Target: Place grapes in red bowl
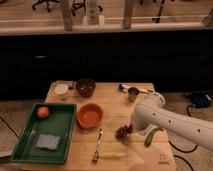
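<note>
My gripper [128,130] is low over the wooden table [150,159], at the end of my white arm, which reaches in from the right. My fingers are clamped fully together on the grapes [121,133]. The wrist hides most of the fingers, and the dark, bumpy cluster pokes out to the left from under it. I cannot tell whether the grapes rest on the wood or hang off it.

The red bowl [90,123] stands to the left of the grapes and a little farther back, apart from them, with nothing showing inside it. Its left side is just beside the green tray [19,146]. The tray holds an orange [43,112] in its far corner and a blue-grey sponge [48,142] nearer the front.

A fork [96,149] lies in front of the red bowl, tines toward the near edge. A pale yellow item [113,155] lies next to it, just in front of the grapes; what it is I cannot tell. A green chilli [152,136] lies on the table to the right of the grapes, partly under my arm.

At the back of the table are a smaller dark maroon bowl [85,88], a small white cup [62,90] to its left, and a metal cup [133,94] to the right, beside my arm.
</note>
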You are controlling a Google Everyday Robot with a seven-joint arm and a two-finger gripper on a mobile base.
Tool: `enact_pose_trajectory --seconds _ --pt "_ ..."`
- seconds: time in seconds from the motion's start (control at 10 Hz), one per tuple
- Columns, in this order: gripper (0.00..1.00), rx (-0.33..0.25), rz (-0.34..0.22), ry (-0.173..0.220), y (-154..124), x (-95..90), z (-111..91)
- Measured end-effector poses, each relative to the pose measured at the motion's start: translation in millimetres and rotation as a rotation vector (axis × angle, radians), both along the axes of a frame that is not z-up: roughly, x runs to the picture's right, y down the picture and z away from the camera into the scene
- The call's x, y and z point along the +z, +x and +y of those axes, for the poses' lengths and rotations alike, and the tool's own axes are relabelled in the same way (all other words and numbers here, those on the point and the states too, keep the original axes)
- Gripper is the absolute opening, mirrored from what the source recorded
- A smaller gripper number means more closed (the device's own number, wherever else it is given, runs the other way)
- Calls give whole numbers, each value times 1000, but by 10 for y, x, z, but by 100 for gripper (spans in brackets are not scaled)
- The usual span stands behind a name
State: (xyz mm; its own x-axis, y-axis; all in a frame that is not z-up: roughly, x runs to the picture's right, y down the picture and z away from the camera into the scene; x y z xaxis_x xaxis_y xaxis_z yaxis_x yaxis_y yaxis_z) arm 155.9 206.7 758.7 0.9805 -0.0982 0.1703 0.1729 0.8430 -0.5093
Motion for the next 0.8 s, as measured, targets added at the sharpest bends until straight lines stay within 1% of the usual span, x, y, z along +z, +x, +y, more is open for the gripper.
enact_pose_trajectory --seconds 0.1,0.2,0.5,0.8 --pt "0 -9 2 7 -27 -70 -83" --pt "0 -18 5 12 -33 -104 -124" --pt "0 -48 -5 21 -162 -155 -245" --pt "0 -83 -3 41 -255 -294 -476"
